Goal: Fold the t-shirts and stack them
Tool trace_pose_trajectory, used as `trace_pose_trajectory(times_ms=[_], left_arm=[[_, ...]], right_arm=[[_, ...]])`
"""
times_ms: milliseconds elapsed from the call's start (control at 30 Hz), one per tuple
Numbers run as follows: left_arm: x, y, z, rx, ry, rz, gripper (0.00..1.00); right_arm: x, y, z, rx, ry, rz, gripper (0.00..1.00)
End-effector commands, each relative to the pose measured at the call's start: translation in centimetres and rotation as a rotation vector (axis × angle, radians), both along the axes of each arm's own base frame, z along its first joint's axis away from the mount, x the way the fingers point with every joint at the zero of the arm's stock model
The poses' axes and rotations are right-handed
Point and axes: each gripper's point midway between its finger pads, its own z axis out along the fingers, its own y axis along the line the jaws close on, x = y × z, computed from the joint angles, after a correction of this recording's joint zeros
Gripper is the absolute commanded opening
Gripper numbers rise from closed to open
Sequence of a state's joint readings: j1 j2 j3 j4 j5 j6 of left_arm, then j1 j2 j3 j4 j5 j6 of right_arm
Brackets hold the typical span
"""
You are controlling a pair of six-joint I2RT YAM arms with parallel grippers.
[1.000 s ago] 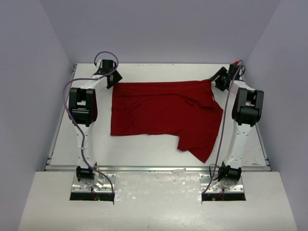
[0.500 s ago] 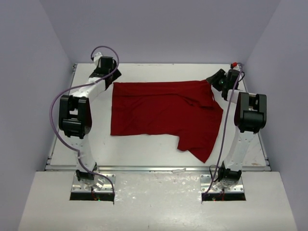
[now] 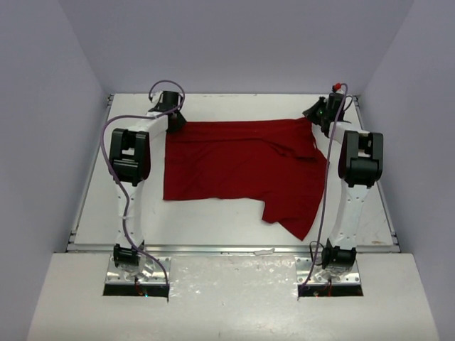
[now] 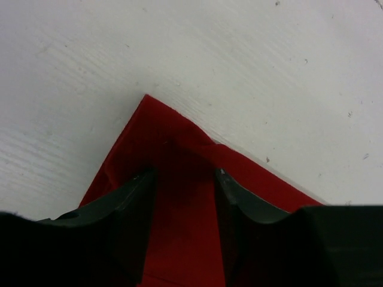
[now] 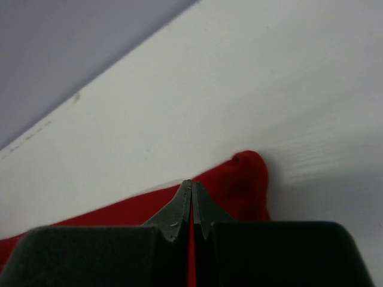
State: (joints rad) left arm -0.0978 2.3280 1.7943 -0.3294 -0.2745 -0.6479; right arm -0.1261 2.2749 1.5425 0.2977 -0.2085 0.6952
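The deep-red t-shirt (image 3: pixel 242 167) lies spread on the table (image 3: pixel 213 224) toward its far edge, with one flap reaching the near right. The left fingers (image 3: pixel 172 122) stand parted astride its far-left corner. The right fingers (image 3: pixel 313 117) are pinched together on its far-right corner.

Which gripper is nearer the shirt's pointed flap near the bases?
Right. Right gripper pinches the shirt at its far right corner, beyond the flap; left gripper straddles the far left corner.

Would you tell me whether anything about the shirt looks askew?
The red shirt does not lie square: its near right part juts toward the near edge of the table in a crooked point, and folds crease its right side.
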Motion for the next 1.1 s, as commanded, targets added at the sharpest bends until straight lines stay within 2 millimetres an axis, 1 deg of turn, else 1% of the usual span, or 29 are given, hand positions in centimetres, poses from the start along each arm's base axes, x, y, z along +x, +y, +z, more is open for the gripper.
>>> trace_pose_trajectory(times_ms=[0,33,67,200,267,300,333,367,400,433,467,500,533,567,600,633,667,700,733,767,800,833,867,900,933,967,1000,1033,1067], left_arm=[[-0.7,1.7,-0.4,-0.007,0.054,0.057,0.41],[-1.0,1.9,-1.0,-0.007,0.072,0.061,0.41],[-1.2,2.1,-1.5,-0.005,0.085,0.068,0.41],[-0.9,2.7,-1.1,-0.027,0.069,0.079,0.42],[-0.2,2.4,1.5,-0.032,0.014,0.051,0.49],[0.6,2.0,4.5,-0.039,-0.058,0.015,0.54],[0.8,1.8,6.2,-0.043,-0.094,0.002,0.61],[1.1,1.7,8.1,-0.045,-0.133,-0.01,0.75],[1.3,1.5,12.3,-0.046,-0.207,-0.03,0.89],[1.2,1.3,14.5,-0.04,-0.245,-0.038,0.98],[0.9,0.7,16.6,-0.028,-0.28,-0.051,1.0],[0.1,0.8,18.3,0.008,-0.299,-0.044,1.0],[-1.2,0.5,22.3,0.017,-0.366,-0.041,1.0],[-2.2,0.3,23.5,0.037,-0.384,-0.031,1.0],[-3.7,0.4,22.5,0.038,-0.356,-0.023,1.0],[-5.7,0.6,25.3,0.025,-0.407,-0.014,1.0],[-7.0,0.7,25.1,0.017,-0.4,-0.006,1.0],[-9.4,0.9,21.9,0.0,-0.329,0.021,1.0],[-11.9,1.0,24.1,-0.023,-0.378,0.032,1.0],[-13.5,0.3,23.3,-0.052,-0.372,0.026,1.0],[-16.8,0.0,21.6,-0.109,-0.361,0.035,1.0],[-18.2,-0.6,20.9,-0.145,-0.367,0.018,1.0],[-19.2,-2.4,20.5,-0.196,-0.39,-0.039,1.0],[-21.5,-3.0,18.3,-0.216,-0.362,-0.059,1.0],[-22.4,-3.4,17.3,-0.226,-0.337,-0.07,1.0],[-23.9,-4.1,14.9,-0.237,-0.262,-0.101,1.0],[-24.7,-4.1,13.9,-0.237,-0.221,-0.104,1.0],[-25.4,-3.9,12.8,-0.237,-0.181,-0.095,1.0],[-26.5,-3.7,11.3,-0.231,-0.124,-0.086,1.0]], right_arm=[[-0.8,-1.7,-3.6,0.011,0.152,-0.082,0.01],[-0.9,-1.8,-4.1,0.018,0.182,-0.086,0.01],[-1.9,-1.8,-5.9,0.033,0.262,-0.095,0.01],[-2.2,-2.1,-5.8,0.047,0.292,-0.124,0.01],[-1.6,-1.2,-3.5,0.076,0.236,-0.073,0.01],[-1.2,-0.2,-2.1,0.112,0.175,-0.031,0.01],[-1.1,0.3,-0.7,0.129,0.138,-0.017,0.01],[-1.3,1.2,1.7,0.14,0.087,0.008,0.01],[-0.9,2.1,4.0,0.157,0.017,0.045,0.08],[-0.9,2.8,5.8,0.156,-0.025,0.067,0.23],[-0.9,4.1,8.7,0.15,-0.082,0.097,0.41],[-1.0,5.1,9.9,0.177,-0.112,0.119,0.55],[-0.7,6.0,12.4,0.205,-0.21,0.161,0.99],[-0.8,6.6,13.3,0.23,-0.234,0.17,0.99],[-0.8,6.9,14.0,0.25,-0.252,0.173,0.99],[-0.7,7.2,14.6,0.278,-0.262,0.173,0.99],[-1.2,7.9,14.3,0.284,-0.258,0.185,0.99],[-2.0,8.5,15.6,0.308,-0.285,0.2,0.99],[-2.5,9.0,17.7,0.317,-0.382,0.226,0.99],[-4.4,10.1,16.3,0.347,-0.369,0.261,0.99],[-5.7,10.8,18.8,0.369,-0.433,0.299,0.99],[-6.9,11.4,18.9,0.393,-0.42,0.325,0.99],[-9.0,12.5,16.4,0.426,-0.337,0.336,0.99],[-10.6,13.1,15.8,0.459,-0.293,0.335,0.99],[-12.8,13.5,17.0,0.47,-0.279,0.342,0.99],[-15.8,14.8,13.9,0.491,-0.175,0.351,0.99],[-18.1,15.4,11.6,0.489,-0.062,0.341,0.99],[-21.6,16.2,11.3,0.471,-0.041,0.361,0.99],[-23.3,16.3,10.9,0.445,-0.024,0.36,0.99]])
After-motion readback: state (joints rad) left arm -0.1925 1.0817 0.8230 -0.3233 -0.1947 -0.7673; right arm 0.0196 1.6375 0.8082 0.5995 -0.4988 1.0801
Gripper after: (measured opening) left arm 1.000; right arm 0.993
